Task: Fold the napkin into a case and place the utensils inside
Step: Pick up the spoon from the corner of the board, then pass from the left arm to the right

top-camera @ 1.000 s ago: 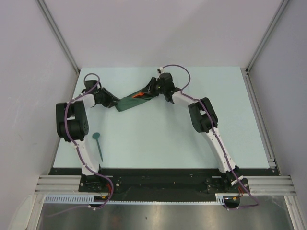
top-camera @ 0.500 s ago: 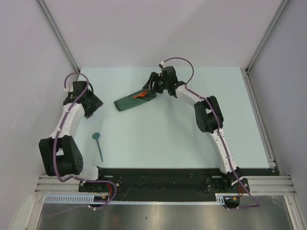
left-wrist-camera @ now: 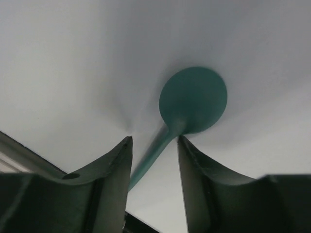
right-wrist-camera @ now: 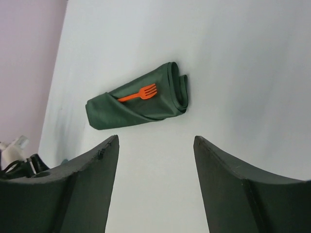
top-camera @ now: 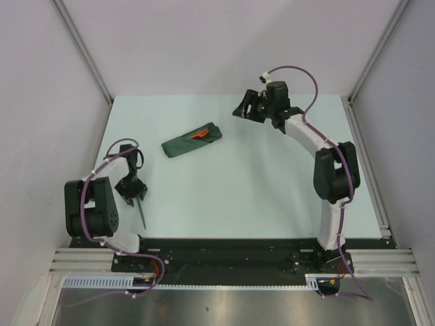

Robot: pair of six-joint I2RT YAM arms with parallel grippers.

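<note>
At the near left of the pale table [top-camera: 258, 190], the left gripper [top-camera: 132, 190] stood pointed down over the teal spoon [top-camera: 142, 215], its jaws set a narrow way apart. In the left wrist view its fingers [left-wrist-camera: 114, 162] straddled the spoon's thin handle without touching it, and the round bowl [left-wrist-camera: 193, 99] lay flat on the surface just beyond the fingertips (whether the tips met the table could not be told). From above, only the near end of the handle showed below the gripper, angled toward the near edge. Farther back and left of centre lay the case [top-camera: 194, 140], the dark green cloth folded into a long narrow pouch and set on a slant, its left end nearer and its right end farther. The orange fork [top-camera: 198, 134] sat tucked into it: the right wrist view showed the tines [right-wrist-camera: 148, 91] out on the cloth and the handle slipped under a diagonal fold, with the case's right end [right-wrist-camera: 179, 92] rolled over in layers. Farthest back, right of the case and well apart from it, the right gripper [top-camera: 245, 109] was held with its jaws spread wide and nothing between them.
</note>
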